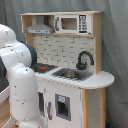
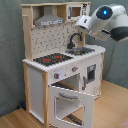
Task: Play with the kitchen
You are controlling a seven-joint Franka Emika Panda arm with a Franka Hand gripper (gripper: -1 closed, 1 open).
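Hovering arm (image 2: 107, 20) raised in front of the kitchen (image 2: 60, 65), oven door (image 2: 70, 102) open, jaws' state unclear

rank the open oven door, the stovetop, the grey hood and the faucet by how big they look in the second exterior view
1. Open oven door, clearly largest, though it also swings out toward the camera.
2. Stovetop and grey hood: they look alike, so I won't rank them.
3. Faucet, smallest.
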